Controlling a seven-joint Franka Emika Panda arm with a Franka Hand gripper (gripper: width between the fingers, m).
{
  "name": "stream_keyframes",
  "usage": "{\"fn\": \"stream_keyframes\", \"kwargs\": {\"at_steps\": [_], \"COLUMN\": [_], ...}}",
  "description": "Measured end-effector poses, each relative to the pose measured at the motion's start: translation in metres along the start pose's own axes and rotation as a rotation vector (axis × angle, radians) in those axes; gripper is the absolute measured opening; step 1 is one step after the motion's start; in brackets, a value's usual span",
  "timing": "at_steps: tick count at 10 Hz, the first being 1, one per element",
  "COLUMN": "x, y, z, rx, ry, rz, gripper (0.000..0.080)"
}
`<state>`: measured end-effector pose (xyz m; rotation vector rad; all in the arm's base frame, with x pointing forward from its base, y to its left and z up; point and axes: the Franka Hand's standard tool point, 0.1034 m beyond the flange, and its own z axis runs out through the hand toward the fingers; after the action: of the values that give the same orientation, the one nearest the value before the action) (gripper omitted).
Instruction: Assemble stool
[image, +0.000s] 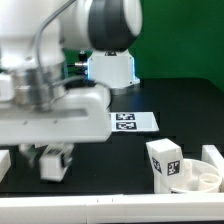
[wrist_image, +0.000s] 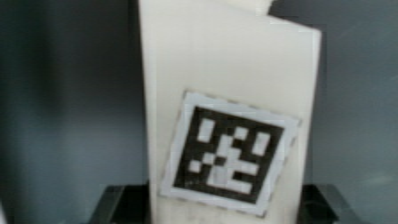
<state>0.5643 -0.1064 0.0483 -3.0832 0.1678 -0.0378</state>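
Starting at the exterior view's left, a white block (image: 5, 160) is cut off by the picture's edge, and too little of it shows to name it. Next to it the gripper (image: 55, 163) hangs low over the black table (image: 110, 175), under the bulky white arm (image: 50, 100) that blocks much of that side. In the wrist view a stool leg (wrist_image: 222, 90) bearing a square tag stands between the dark fingertips (wrist_image: 121, 205). They sit close at its two sides and press it. Farther back, toward the middle, the marker board (image: 133, 122) lies flat just past the arm's outline. At the right a second leg (image: 163, 160) stands upright against the seat ring (image: 205, 182), whose right side ends just inside the picture's edge. Whether that leg sits in the ring or only beside its rim cannot be made out, and the ring's inside is blurred.
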Motion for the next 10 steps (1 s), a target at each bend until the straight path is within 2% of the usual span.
{"fn": "stream_keyframes", "kwargs": {"at_steps": [1, 2, 5, 6, 7, 8, 10], "x": [-0.015, -0.031, -0.031, -0.034, -0.047, -0.063, -0.081], "y": [-0.018, -0.037, -0.034, -0.031, -0.027, -0.033, -0.033], "z": [-0.012, -0.014, -0.010, -0.005, 0.011, 0.022, 0.031], "rx": [0.004, 0.005, 0.001, -0.001, -0.012, -0.020, -0.037], "ry": [0.014, 0.017, 0.010, 0.007, -0.006, -0.014, -0.001], "rz": [0.024, 0.017, 0.005, 0.014, 0.029, 0.023, 0.011], "gripper": [0.0321, 0.0321, 0.0322, 0.0322, 0.0323, 0.0324, 0.0324]}}
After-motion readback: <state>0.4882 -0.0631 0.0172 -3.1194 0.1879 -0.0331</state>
